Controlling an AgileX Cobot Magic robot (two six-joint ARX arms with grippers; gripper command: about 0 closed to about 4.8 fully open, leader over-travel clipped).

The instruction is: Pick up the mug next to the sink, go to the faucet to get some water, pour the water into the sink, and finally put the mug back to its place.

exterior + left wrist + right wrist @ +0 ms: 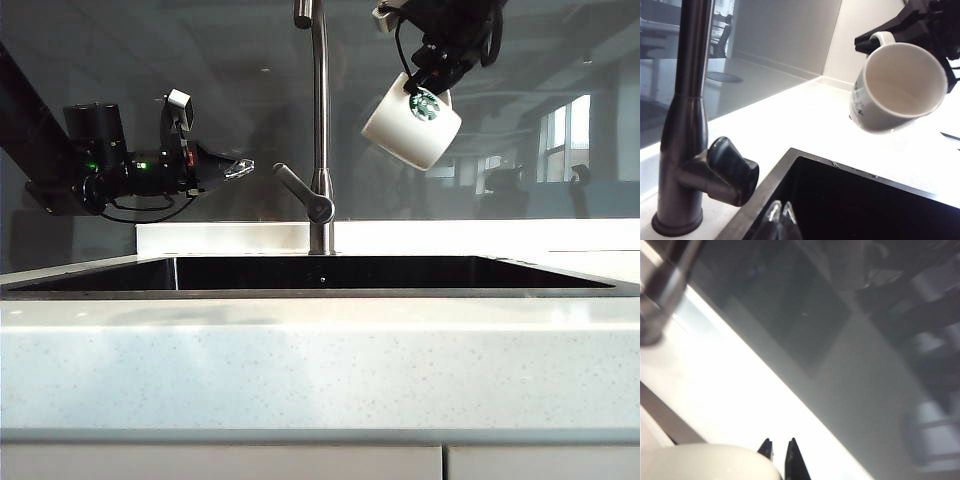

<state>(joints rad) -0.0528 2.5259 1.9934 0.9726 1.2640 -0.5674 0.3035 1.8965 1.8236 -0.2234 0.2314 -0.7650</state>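
Above the right half of the sink [390,273], dark and far wider than anything else here, sunk into the pale desk [320,360]. Behind its middle, the faucet [319,130], tall and steel, lever [300,192] angled toward the left arm. Up right of the gooseneck, well clear of it, the white Starbucks mug [412,122], held at the handle side by the right hand [432,72], fingers pinched narrow on it. Tipped, long axis slanting, mouth turned down and toward the left side, as seen from the left wrist, where the interior [904,80] looks empty. Directly over the basin, not over the counter, so anything poured should fall inside. Judged as the pouring step, or just at its end. For the return, the mug's spot beside the sink presumably to the right, nearer this arm. Left hand [236,167] level, just left of the lever, apart from it, clear fingertips [781,215] shut together on nothing.
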